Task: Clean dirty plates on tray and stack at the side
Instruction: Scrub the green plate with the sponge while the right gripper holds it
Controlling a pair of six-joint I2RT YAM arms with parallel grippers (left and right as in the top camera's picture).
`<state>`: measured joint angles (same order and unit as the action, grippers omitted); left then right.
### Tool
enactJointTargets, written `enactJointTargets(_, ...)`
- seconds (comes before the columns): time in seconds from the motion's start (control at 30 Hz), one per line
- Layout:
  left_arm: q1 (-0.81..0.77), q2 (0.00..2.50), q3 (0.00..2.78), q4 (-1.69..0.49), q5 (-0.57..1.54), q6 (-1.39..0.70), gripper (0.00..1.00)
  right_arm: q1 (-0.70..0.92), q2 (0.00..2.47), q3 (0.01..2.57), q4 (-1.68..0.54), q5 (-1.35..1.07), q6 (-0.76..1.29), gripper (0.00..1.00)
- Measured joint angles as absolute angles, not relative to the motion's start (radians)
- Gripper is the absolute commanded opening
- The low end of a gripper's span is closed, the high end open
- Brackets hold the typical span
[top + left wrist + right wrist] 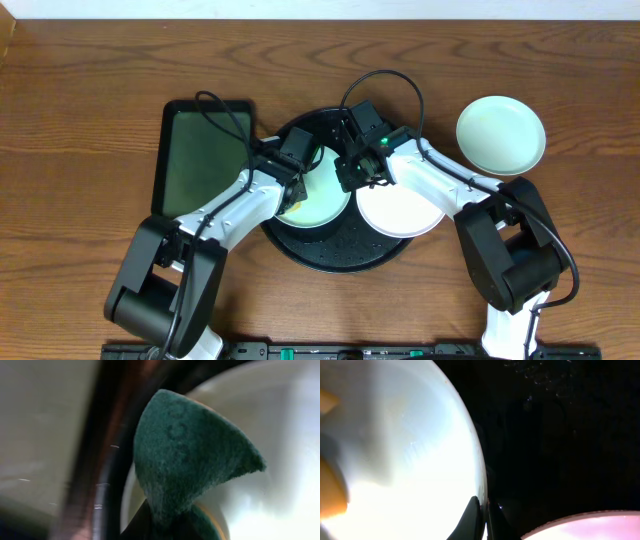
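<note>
- The dark green rectangular tray [205,150] lies at the table's left, clear of the work.
- The left gripper [160,527] is clamped on a green scouring sponge [185,455] over the pale mint round plate [322,200], at the left edge of the large round black tray [330,255]. Scrub with flat, light strokes.
- The right gripper [482,517] is pinched tight on that plate's rim and should pin it steady.
- The white round plate [405,212] crowds close beside it.
- A second mint plate [500,135] waits near the table's right edge.

Overhead cam sits above the desk [80,80], looking straight down, far enough back to catch the whole tray [335,255], arm bases [160,295] at the bottom edge. Left wrist cam is right up against a green scouring pad [185,460], tray rim blurred at its left. Right wrist cam hangs just over a pale plate [420,485], black tray floor to its right. All three views share the tray.
</note>
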<state>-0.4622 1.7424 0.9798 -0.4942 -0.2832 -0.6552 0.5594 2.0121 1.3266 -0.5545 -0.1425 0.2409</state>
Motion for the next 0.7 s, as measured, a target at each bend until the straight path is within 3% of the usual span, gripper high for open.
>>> enactJointTargets(0.23,-0.445,1.64,0.962,-0.493,-0.346,-0.655,0.07,0.559,2.012,1.327,-0.553,-0.144,0.241,0.01)
enactJointTargets(0.53,-0.444,1.61,0.957,-0.371,0.077,-0.655,0.08,0.558,2.012,1.327,-0.553,-0.142,0.241,0.01)
enactJointTargets(0.7,-0.464,1.665,0.957,-0.337,0.179,-0.655,0.08,0.558,2.012,1.327,-0.553,-0.142,0.241,0.01)
